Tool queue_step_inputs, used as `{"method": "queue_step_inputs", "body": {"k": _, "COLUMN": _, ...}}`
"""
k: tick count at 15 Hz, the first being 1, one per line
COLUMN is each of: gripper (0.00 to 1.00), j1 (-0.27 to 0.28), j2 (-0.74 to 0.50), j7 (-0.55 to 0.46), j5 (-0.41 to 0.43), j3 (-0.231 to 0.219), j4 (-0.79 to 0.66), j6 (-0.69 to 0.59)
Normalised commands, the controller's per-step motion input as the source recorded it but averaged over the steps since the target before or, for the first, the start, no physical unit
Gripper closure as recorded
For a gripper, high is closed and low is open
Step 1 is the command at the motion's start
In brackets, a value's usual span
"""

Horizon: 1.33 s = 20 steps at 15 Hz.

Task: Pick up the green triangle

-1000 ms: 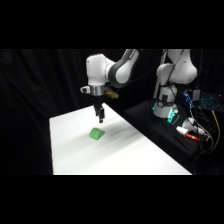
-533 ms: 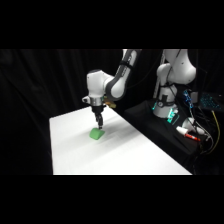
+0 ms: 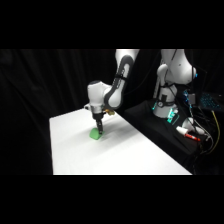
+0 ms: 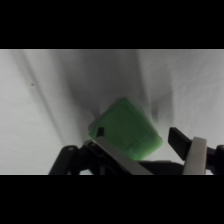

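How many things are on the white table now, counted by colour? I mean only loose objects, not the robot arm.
Green: 1, the green triangle, on the white table between the fingers of the gripper
Other colours: 0
Total: 1

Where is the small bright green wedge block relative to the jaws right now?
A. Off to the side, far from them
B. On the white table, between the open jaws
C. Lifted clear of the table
B: the small bright green wedge block sits on the white table, a finger on either side, gap visible at one.
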Motion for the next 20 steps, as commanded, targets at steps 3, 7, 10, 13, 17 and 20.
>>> {"method": "queue_step_inputs", "body": {"k": 3, "gripper": 0.00, "j1": -0.135, "j2": 0.19, "j7": -0.13, "j5": 0.109, "j3": 0.122, "j4": 0.20, "j6": 0.15}}
{"method": "queue_step_inputs", "body": {"k": 7, "gripper": 0.43, "j1": -0.066, "j2": 0.14, "j7": -0.07, "j5": 0.044, "j3": 0.062, "j4": 0.18, "j6": 0.13}}
{"method": "queue_step_inputs", "body": {"k": 10, "gripper": 0.65, "j1": -0.019, "j2": 0.10, "j7": -0.04, "j5": -0.001, "j3": 0.031, "j4": 0.14, "j6": 0.10}}
{"method": "queue_step_inputs", "body": {"k": 13, "gripper": 0.85, "j1": 0.013, "j2": 0.07, "j7": -0.01, "j5": -0.021, "j3": 0.007, "j4": 0.11, "j6": 0.04}}
{"method": "queue_step_inputs", "body": {"k": 17, "gripper": 0.96, "j1": 0.040, "j2": -0.11, "j7": 0.04, "j5": -0.030, "j3": -0.017, "j4": 0.05, "j6": -0.24}}
{"method": "queue_step_inputs", "body": {"k": 20, "gripper": 0.96, "j1": 0.098, "j2": -0.39, "j7": 0.04, "j5": -0.106, "j3": -0.070, "j4": -0.02, "j6": -0.54}}
